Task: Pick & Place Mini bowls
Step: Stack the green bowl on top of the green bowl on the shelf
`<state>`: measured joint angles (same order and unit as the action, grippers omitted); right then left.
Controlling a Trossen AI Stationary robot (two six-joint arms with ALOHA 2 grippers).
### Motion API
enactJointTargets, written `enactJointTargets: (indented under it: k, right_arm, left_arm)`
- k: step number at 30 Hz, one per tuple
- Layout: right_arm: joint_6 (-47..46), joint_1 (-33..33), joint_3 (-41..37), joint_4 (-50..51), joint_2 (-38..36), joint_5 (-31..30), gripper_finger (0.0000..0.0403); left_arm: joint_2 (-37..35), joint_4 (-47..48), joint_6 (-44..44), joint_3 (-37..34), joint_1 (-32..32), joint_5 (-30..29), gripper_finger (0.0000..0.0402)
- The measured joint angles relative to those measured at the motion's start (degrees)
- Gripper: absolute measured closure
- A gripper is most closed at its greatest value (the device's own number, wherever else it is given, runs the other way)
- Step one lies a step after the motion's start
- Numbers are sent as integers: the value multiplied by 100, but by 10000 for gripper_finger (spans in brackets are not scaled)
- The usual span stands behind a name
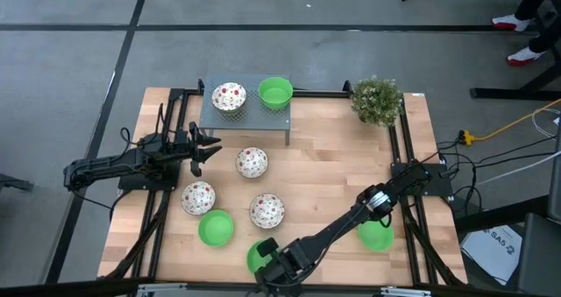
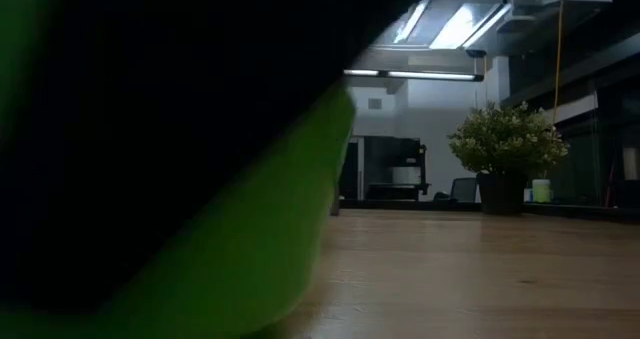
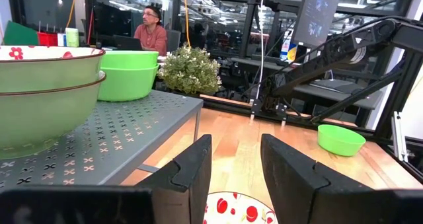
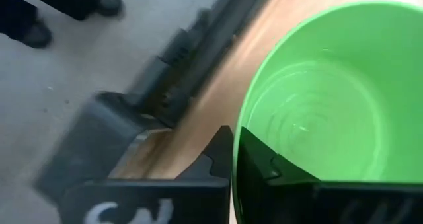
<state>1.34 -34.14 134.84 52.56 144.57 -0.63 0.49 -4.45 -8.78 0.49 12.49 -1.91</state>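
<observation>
Grey floor (image 1: 351, 34) with dark tape lines surrounds the wooden table (image 1: 333, 157). Yellow cable (image 1: 517, 122) trails off beyond the table's right edge. Ceiling light panels (image 2: 440, 24) lit overhead. Person (image 3: 151, 31) seated at a desk behind glass partitions. Potted plant (image 2: 508, 144) at the far right corner.

You have the right gripper (image 1: 273, 264) at the near table edge on a green bowl (image 1: 255, 255); fingers closed on its rim. Left gripper (image 1: 209, 148) waits beside the grey shelf (image 1: 245, 117), fingers spread.
</observation>
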Motion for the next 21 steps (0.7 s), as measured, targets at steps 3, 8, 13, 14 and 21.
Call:
enactJointTargets:
  k: [3,8,13,14,21]
  right_arm:
    - [-67,5,14,-39,-51,121,398]
    - [-77,37,14,-191,-180,241,399]
    - [-2,68,9,-555,-362,416,400]
    - [-4,81,9,-650,-384,522,400]
    - [-207,222,3,-1507,-751,1114,400]
  left_arm:
    - [1,1,0,0,-1,0,276]
    - [1,1,0,0,0,0,276]
    - [0,3,0,0,-1,0,276]
    - [1,1,0,0,-1,0,276]
    - [3,3,-1,0,-1,0,276]
